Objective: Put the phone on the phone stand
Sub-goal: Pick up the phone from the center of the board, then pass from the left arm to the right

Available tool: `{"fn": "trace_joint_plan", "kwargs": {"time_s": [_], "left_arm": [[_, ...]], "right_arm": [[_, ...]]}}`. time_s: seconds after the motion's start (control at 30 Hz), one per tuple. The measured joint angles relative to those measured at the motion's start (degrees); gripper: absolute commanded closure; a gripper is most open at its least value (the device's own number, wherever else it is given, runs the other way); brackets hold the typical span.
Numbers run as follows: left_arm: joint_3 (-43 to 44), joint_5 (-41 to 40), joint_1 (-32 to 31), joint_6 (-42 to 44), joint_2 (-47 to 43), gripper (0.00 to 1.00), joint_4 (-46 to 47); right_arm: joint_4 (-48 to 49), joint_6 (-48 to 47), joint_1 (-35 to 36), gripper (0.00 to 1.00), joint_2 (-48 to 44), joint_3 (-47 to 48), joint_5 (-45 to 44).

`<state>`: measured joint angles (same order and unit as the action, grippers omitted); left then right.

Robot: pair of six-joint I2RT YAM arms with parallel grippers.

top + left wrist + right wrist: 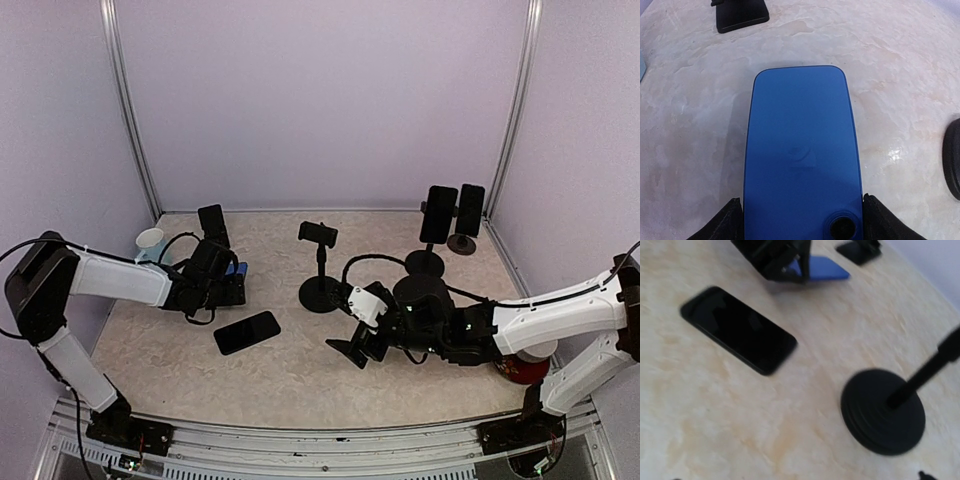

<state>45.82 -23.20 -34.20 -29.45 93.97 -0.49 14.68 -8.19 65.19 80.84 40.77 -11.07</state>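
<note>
My left gripper (218,283) is shut on a blue phone (236,284) and holds it flat, low over the table at the left. In the left wrist view the blue phone (800,150) sits between my two black fingers (732,222). A black phone (247,332) lies flat on the table, also in the right wrist view (737,330). The empty pole phone stand (320,262) stands at the centre; its round base (883,412) shows in the right wrist view. My right gripper (353,350) is open and empty, low over the table just right of the black phone.
Two stands with phones (438,213) (470,208) stand at the back right. Another empty phone stand (212,221) and a white cup (150,240) are at the back left. A red object (522,371) lies under my right arm.
</note>
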Motion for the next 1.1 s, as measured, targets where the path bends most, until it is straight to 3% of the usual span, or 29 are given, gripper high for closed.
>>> {"fn": "trace_joint_plan", "kwargs": {"time_s": [0.6, 1.1], "left_arm": [[-8.3, 18.3, -4.6, 2.8, -19.4, 0.71, 0.3], [-8.7, 23.5, -13.1, 3.0, -27.2, 0.72, -8.2]], "right_arm": [[1.7, -21.0, 4.8, 0.00, 2.6, 2.6, 4.5], [8.9, -36.9, 5.0, 0.00, 10.3, 5.2, 0.5]]}}
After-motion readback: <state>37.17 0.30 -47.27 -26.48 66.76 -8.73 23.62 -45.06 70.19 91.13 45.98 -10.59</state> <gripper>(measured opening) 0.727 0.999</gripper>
